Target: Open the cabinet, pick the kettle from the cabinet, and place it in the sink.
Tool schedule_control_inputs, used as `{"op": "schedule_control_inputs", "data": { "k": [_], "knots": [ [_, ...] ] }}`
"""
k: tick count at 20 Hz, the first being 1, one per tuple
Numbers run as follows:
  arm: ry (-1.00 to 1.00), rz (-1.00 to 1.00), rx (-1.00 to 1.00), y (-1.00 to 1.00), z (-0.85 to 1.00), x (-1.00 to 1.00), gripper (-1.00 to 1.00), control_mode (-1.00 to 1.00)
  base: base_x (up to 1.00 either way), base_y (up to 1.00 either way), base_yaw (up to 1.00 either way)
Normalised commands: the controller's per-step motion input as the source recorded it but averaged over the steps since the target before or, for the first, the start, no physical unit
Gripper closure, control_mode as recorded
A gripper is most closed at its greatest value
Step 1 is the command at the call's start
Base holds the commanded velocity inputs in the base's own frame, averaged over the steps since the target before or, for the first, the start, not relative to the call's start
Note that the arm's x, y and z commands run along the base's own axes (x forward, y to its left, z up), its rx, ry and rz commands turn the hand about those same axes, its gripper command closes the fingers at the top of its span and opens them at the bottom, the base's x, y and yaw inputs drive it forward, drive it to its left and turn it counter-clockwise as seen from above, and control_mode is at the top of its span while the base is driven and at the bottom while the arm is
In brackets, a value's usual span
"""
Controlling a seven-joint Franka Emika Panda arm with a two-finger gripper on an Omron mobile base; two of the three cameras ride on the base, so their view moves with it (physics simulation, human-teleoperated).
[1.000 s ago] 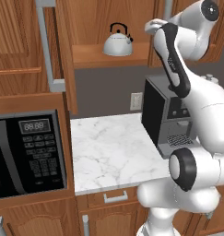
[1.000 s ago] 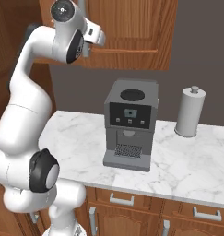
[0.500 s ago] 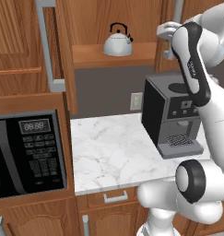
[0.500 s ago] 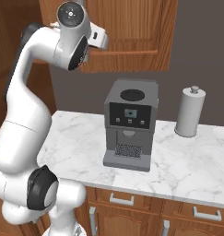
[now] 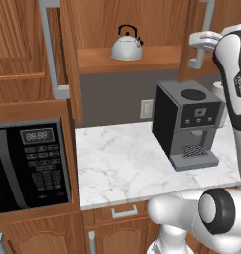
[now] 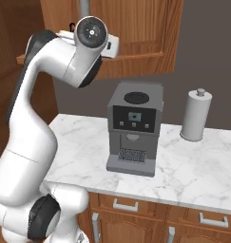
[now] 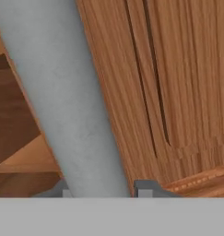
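The cabinet (image 5: pixel 132 58) stands with both doors swung out. Its left door's grey bar handle (image 5: pixel 52 49) hangs at the upper left. The silver-white kettle (image 5: pixel 126 45) with a black arched handle sits upright on the open shelf. My gripper (image 5: pixel 195 48) is at the right door, shut on that door's vertical grey bar handle (image 5: pixel 207 17). In the hand view the bar handle (image 7: pixel 62 101) runs down between my two finger tips, gripper (image 7: pixel 102 186), with the wooden door (image 7: pixel 178 83) behind it. The sink is out of view.
A black coffee machine (image 5: pixel 186 124) stands on the white marble counter (image 5: pixel 117 163) under the cabinet. A microwave (image 5: pixel 28 163) is built in at the left. A paper towel roll (image 6: pixel 195 115) stands right of the coffee machine. Low drawers (image 6: pixel 124 205) run below.
My hand has moved right with the right door's handle in its grip, and the door has swung further open. The kettle has stayed put.
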Motion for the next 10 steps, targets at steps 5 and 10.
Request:
{"op": "schedule_control_inputs", "data": {
  "k": [5, 10],
  "knots": [
    [-0.09, 0.09, 0.01, -0.42, 0.00, -0.50, 1.00, -1.00, 0.00, 0.00, 0.00],
    [-0.06, 0.10, 0.04, -0.50, 0.00, -0.43, 1.00, -1.00, 0.00, 0.00, 0.00]
  ]
}}
